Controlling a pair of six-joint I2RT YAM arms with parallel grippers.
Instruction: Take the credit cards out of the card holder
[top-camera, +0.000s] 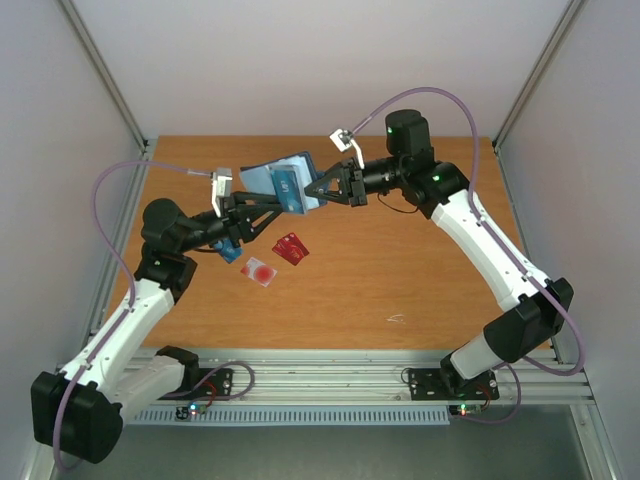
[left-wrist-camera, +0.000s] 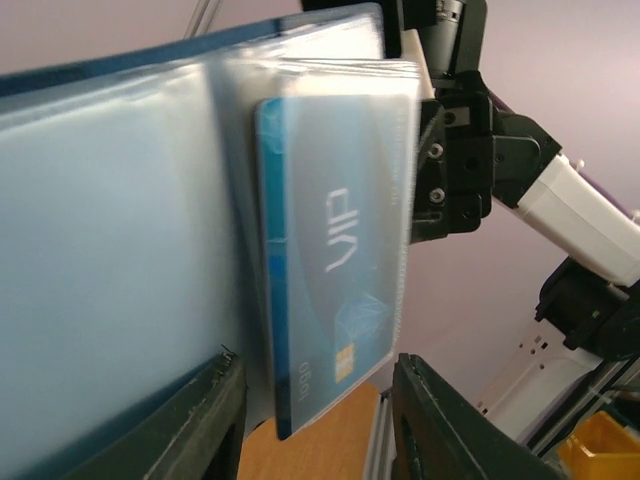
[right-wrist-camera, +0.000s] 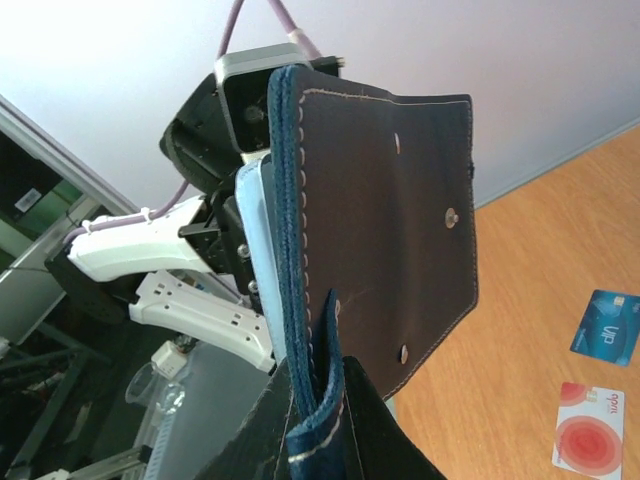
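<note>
My right gripper (top-camera: 314, 189) (right-wrist-camera: 320, 378) is shut on the edge of the dark navy card holder (top-camera: 262, 175) (right-wrist-camera: 390, 210) and holds it open in the air above the table. A blue VIP card (top-camera: 285, 186) (left-wrist-camera: 335, 250) sits in a clear pocket of the card holder (left-wrist-camera: 110, 260) and sticks out at the bottom. My left gripper (top-camera: 283, 205) (left-wrist-camera: 316, 420) is open, its jaws on either side of that card's lower end, not touching it. On the table lie a teal-blue card (top-camera: 228, 250) (right-wrist-camera: 606, 327), a pale card with a red circle (top-camera: 259, 271) (right-wrist-camera: 590, 432) and overlapping red cards (top-camera: 291, 249). No black card shows.
The wooden table (top-camera: 400, 270) is walled by white panels with metal posts at the left, back and right. The loose cards lie under and just in front of the left arm (top-camera: 150, 290). A small pale scrap (top-camera: 396, 319) lies near the front edge.
</note>
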